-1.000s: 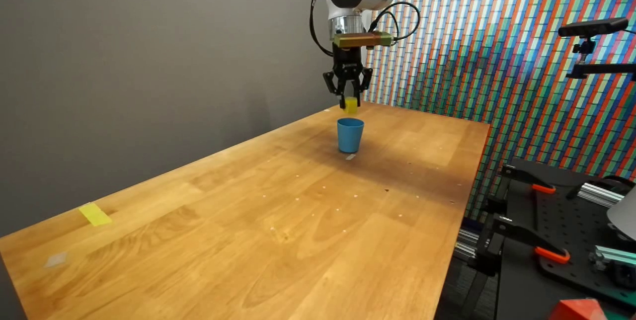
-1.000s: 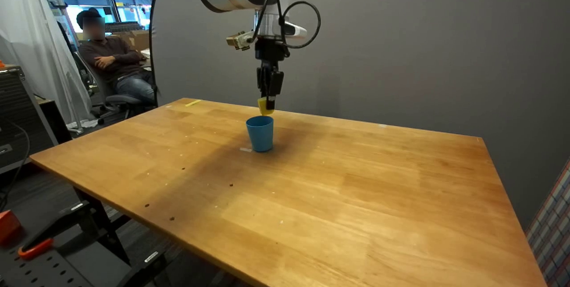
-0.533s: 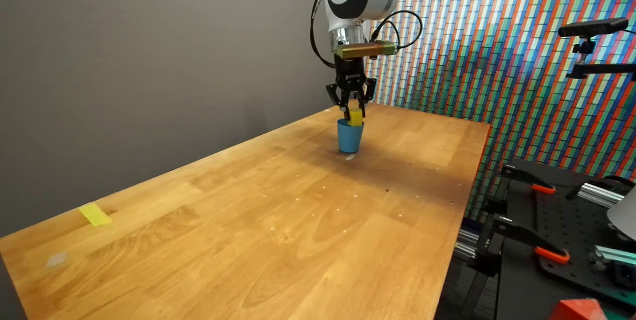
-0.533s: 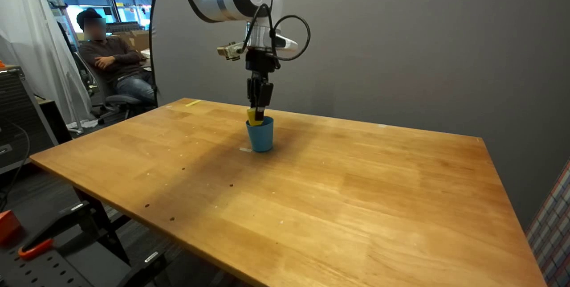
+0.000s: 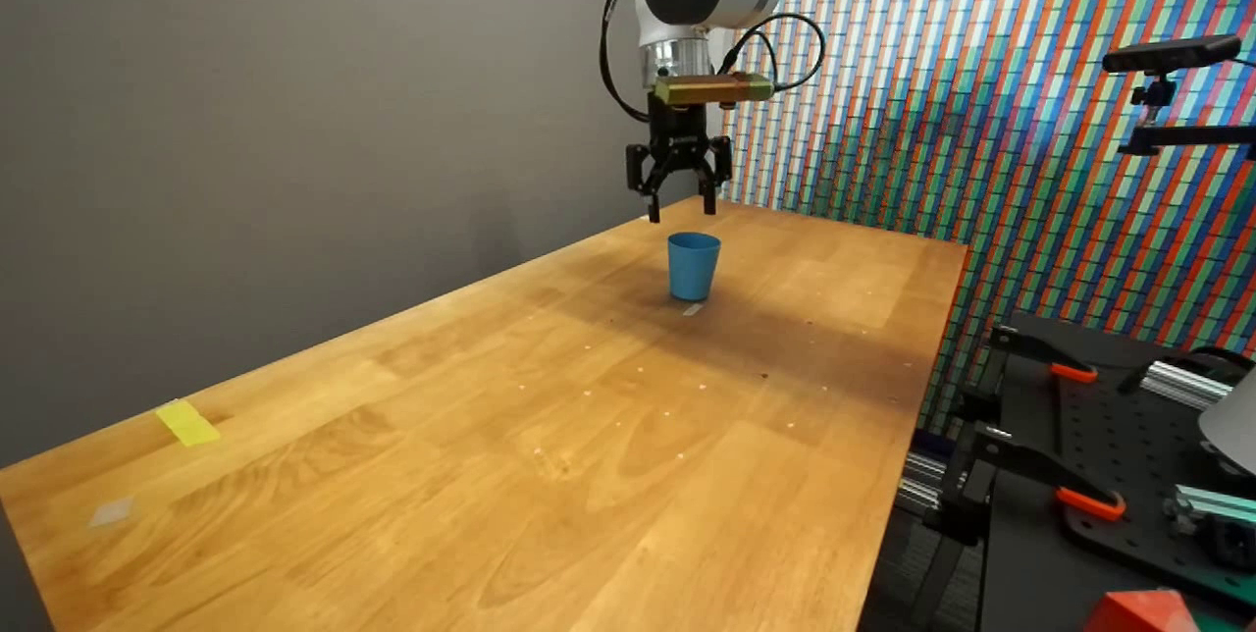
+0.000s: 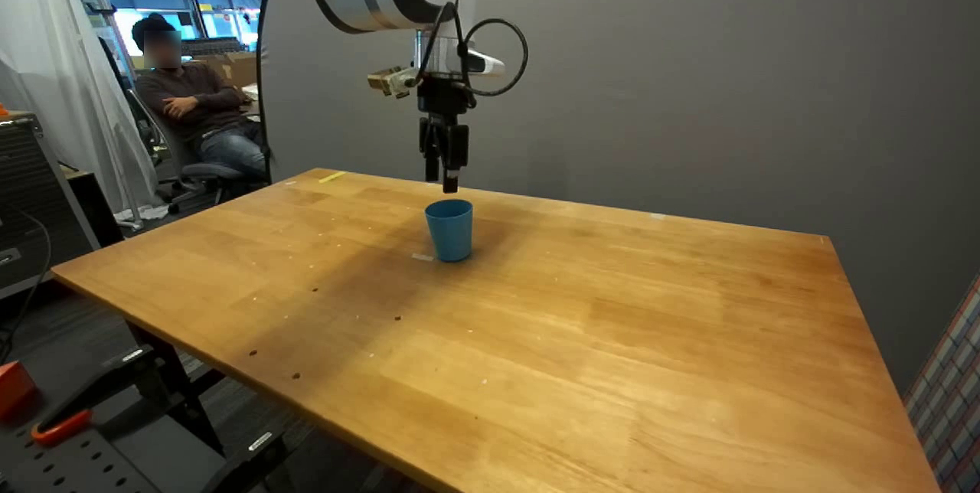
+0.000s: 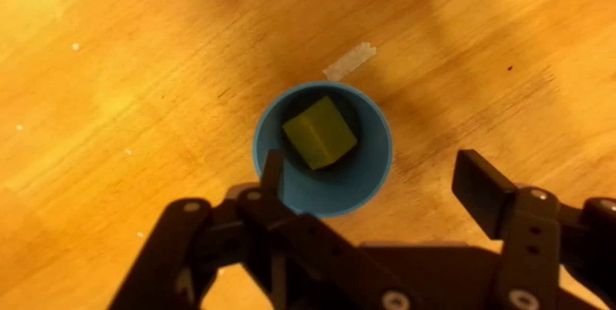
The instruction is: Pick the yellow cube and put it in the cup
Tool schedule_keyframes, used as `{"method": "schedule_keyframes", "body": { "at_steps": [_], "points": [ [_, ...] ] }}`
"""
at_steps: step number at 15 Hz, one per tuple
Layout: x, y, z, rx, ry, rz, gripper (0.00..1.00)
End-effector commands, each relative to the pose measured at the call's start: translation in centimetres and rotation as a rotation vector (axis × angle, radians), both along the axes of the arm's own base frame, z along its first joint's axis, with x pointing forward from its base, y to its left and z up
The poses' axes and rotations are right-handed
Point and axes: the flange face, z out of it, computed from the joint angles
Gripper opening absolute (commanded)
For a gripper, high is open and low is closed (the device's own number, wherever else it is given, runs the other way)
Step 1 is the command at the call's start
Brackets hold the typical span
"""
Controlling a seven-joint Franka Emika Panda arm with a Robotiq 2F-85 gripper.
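Yellow cube (image 7: pixel 320 133) inside tapered blue cup (image 5: pixel 693 270); black pincer (image 5: pixel 681 211) above at 12 o'clock in both exterior views, jaws apart.

My wooden tabletop (image 5: pixel 461 524) carries the blue cup (image 5: pixel 693 274), upright, with a short whitish tape strip (image 7: pixel 350 61) just beside its base. In an exterior view I see a yellow tape patch (image 5: pixel 187 423) close to one edge, a pale patch (image 5: pixel 110 512) near it. White specks (image 7: pixel 75 46) and dark spots (image 6: pixel 397 318) dot the wood.
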Motion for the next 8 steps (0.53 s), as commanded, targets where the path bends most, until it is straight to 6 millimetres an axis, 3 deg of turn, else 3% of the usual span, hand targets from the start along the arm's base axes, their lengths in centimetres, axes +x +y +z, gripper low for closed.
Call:
{"method": "schedule_keyframes", "body": {
  "at_steps": [1,8],
  "points": [
    [-0.3,-0.2,5.7,0.040,-0.094,0.125,1.00],
    [-1.3,-1.4,18.2,0.139,-0.133,0.504,1.00]
  ]
}}
